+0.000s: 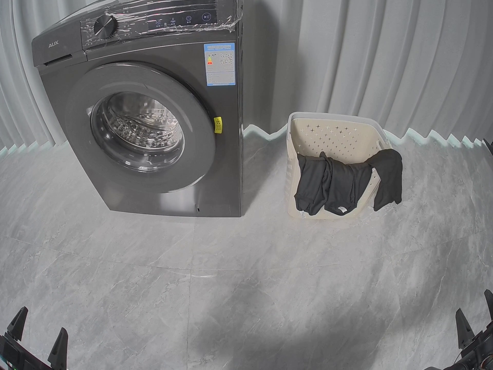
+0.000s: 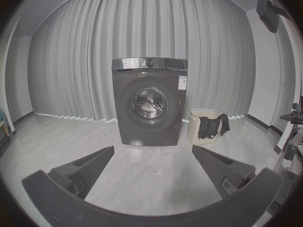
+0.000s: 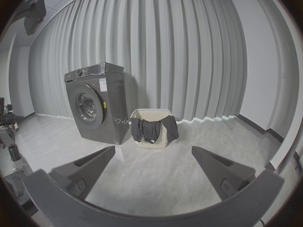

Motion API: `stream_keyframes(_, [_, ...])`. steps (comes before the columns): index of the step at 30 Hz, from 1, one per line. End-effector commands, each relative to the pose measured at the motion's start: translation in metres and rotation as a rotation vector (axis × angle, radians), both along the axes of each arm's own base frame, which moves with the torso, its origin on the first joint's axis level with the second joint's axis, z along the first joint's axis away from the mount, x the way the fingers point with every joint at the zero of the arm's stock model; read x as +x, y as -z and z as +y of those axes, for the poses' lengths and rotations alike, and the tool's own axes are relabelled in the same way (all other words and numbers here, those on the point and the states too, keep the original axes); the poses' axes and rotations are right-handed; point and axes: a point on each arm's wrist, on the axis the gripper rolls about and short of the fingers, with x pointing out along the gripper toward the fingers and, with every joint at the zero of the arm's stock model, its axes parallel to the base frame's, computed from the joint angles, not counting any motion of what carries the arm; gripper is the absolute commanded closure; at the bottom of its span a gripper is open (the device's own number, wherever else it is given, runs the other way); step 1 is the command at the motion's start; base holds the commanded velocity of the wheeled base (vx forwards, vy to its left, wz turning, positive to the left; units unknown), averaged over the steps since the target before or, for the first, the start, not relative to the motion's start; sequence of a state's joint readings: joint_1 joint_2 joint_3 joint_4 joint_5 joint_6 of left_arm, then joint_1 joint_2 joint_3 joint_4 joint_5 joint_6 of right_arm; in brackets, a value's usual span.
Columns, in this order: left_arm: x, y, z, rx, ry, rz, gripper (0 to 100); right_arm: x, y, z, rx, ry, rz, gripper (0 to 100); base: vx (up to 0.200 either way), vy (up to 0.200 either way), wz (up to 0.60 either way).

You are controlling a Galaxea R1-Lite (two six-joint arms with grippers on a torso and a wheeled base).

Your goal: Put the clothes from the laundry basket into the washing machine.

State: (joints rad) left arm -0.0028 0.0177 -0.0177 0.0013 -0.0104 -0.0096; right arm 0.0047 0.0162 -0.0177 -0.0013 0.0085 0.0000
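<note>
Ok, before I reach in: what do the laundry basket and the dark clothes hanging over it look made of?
The laundry basket looks like rigid cream plastic, matte: thin moulded walls pierced with small star-shaped holes. The clothes look like soft dark grey or black fabric, matte: they hang limp in folds over the front rim. Which fibre, I cannot tell.

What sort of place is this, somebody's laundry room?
Likely a staged test room, not a home laundry: a washing machine and laundry basket stand on a tiled floor before full-length curtains.
</note>
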Motion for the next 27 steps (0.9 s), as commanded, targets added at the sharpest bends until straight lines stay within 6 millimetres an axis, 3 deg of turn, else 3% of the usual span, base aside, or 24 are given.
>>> stream_keyframes(1, [-0.0003, 0.0045, 0.0000, 0.003, 0.001, -0.003, 0, 0.0009, 0.0050, 0.0000, 0.000, -0.001, 0.012, 0, 0.000, 0.000, 0.00])
stream_keyframes(10, [-0.0002, 0.0051, 0.0000, 0.007, -0.001, 0.000, 0, 0.0009, 0.0050, 0.0000, 0.000, -0.002, 0.012, 0, 0.000, 0.000, 0.00])
stream_keyframes(27, [-0.0002, 0.0049, 0.0000, 0.005, -0.002, -0.001, 0, 0.0009, 0.0050, 0.0000, 0.000, -0.002, 0.012, 0, 0.000, -0.200, 0.00])
